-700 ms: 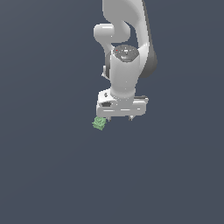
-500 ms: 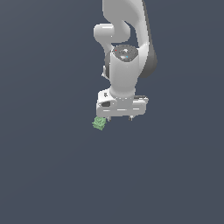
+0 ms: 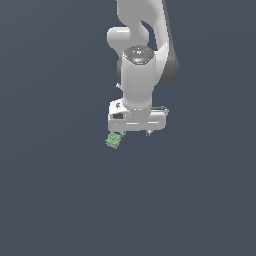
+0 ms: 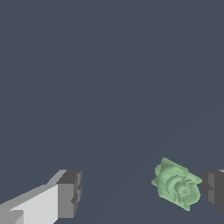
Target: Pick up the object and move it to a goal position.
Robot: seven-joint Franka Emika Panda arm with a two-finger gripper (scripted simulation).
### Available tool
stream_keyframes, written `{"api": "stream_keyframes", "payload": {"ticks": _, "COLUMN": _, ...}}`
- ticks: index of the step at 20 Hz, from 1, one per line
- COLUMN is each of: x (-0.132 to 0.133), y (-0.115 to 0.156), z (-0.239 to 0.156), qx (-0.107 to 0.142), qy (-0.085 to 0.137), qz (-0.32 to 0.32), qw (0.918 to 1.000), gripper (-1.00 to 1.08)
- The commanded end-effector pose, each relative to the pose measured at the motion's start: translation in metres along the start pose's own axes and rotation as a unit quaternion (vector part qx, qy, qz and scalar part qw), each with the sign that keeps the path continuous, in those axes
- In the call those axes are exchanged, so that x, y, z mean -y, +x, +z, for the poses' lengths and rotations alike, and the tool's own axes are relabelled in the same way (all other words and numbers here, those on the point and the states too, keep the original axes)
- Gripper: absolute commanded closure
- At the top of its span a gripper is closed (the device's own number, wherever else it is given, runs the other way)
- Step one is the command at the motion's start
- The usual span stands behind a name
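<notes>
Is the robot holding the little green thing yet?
No, nothing is held. The end effector is open, and the green object sits between its fingers, close to one finger and far from the other.

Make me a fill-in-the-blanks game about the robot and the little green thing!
1. The tiny bumpy blocky object is light ____.
2. The end effector of the white robot arm has its fingers ____, not shut.
3. In the wrist view, the object lies ____ the two dark fingertips, nearer one.
4. The floor is plain dark ____.

Missing words: green; open; between; grey
</notes>
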State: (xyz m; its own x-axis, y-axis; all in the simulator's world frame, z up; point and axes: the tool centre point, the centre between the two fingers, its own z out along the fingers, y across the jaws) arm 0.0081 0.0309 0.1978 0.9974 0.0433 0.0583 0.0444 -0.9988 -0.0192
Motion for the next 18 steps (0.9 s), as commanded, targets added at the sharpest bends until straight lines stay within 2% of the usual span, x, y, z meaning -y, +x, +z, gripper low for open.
{"api": "stream_keyframes", "payload": {"ticks": 1, "x": 0.001, "y": 0.0, "z": 0.0, "qx": 0.0, "qy": 0.0, "qz": -0.001, "qw": 1.0, "gripper": -0.92}}
{"api": "stream_keyframes", "payload": {"ticks": 6, "x": -0.008, "y": -0.005, "z": 0.009, "qx": 0.002, "qy": 0.0, "qz": 0.018, "qw": 0.9998, "gripper": -0.92}}
{"api": "stream_keyframes", "payload": {"ticks": 11, "x": -0.031, "y": -0.021, "z": 0.032, "qx": 0.008, "qy": -0.002, "qz": 0.066, "qw": 0.9978, "gripper": -0.92}}
{"api": "stream_keyframes", "payload": {"ticks": 18, "x": -0.078, "y": -0.061, "z": 0.076, "qx": 0.02, "qy": -0.01, "qz": 0.167, "qw": 0.9858, "gripper": -0.92}}
